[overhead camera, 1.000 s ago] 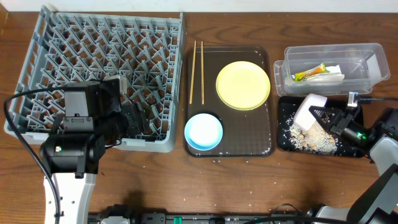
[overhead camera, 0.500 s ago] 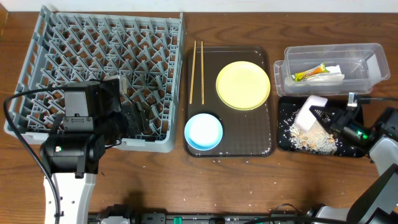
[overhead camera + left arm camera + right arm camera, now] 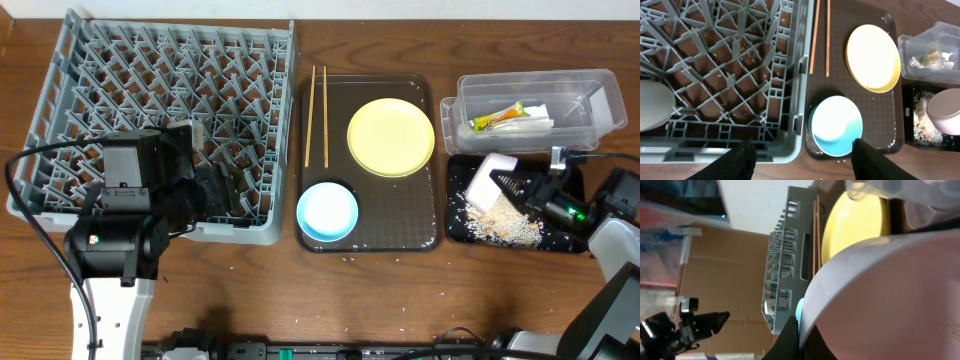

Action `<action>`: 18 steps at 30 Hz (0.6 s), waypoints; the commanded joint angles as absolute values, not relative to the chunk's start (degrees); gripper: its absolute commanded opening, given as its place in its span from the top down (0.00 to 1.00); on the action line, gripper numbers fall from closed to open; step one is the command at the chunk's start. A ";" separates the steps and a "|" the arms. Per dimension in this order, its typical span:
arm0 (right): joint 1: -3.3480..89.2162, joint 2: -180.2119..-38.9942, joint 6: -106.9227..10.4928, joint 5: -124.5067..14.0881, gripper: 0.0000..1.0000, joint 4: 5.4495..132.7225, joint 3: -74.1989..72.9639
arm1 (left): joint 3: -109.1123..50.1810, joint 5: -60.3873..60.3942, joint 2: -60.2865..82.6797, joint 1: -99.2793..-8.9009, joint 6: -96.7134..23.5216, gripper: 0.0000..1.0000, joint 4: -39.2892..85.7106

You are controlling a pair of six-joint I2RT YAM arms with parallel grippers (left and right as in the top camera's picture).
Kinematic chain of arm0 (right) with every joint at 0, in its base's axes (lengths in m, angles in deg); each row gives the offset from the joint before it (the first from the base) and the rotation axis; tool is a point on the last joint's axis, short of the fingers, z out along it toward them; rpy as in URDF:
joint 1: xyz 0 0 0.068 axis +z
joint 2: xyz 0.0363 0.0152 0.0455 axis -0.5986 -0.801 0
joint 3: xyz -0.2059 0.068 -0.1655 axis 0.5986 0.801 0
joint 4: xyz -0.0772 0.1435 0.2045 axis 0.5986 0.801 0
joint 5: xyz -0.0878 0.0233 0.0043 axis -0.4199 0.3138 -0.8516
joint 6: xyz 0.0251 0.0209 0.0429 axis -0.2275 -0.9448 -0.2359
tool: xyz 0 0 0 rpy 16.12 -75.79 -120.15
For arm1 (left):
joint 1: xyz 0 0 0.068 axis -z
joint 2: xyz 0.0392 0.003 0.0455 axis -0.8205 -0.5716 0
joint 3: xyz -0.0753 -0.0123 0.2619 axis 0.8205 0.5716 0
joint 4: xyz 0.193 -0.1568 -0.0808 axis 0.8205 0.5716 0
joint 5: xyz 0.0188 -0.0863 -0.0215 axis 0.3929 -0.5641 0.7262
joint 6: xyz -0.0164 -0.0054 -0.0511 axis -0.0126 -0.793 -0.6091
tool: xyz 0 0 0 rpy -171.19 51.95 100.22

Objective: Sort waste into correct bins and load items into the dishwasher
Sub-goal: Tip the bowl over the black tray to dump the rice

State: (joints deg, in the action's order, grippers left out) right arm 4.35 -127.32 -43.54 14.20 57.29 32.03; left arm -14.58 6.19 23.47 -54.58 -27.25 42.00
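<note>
My right gripper (image 3: 512, 186) is shut on the rim of the white bowl (image 3: 488, 180), holding it tilted over the black tray (image 3: 572, 240). Rice-like crumbs (image 3: 505, 222) lie in that tray. In the right wrist view the bowl (image 3: 890, 295) fills the lower right of the frame, its rim pinched between my fingers (image 3: 790, 340). The clear tub (image 3: 610, 92) holds the sachet (image 3: 497, 119) and napkin (image 3: 536, 118). My left gripper (image 3: 802, 160) is open and empty over the front right corner of the grey dish rack (image 3: 160, 100). A pale rounded cup (image 3: 652, 105) sits in the rack.
The dark brown serving tray (image 3: 420, 235) between rack and bins carries the yellow plate (image 3: 391, 137), the light blue bowl (image 3: 327, 212) and two chopsticks (image 3: 316, 115). Stray crumbs dot the wooden table in front of it.
The right gripper and white bowl have shifted slightly left and back over the black tray. The left arm has not moved.
</note>
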 commanded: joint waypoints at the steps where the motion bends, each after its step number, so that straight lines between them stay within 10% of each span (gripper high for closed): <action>1: 5.24 -127.21 -40.06 20.62 0.99 56.42 31.92 | -15.94 6.71 23.38 -54.36 -26.31 0.38 41.89; 18: 6.92 -126.42 -48.83 16.78 0.99 54.28 31.89 | -15.94 6.71 23.38 -54.36 -26.33 0.38 41.84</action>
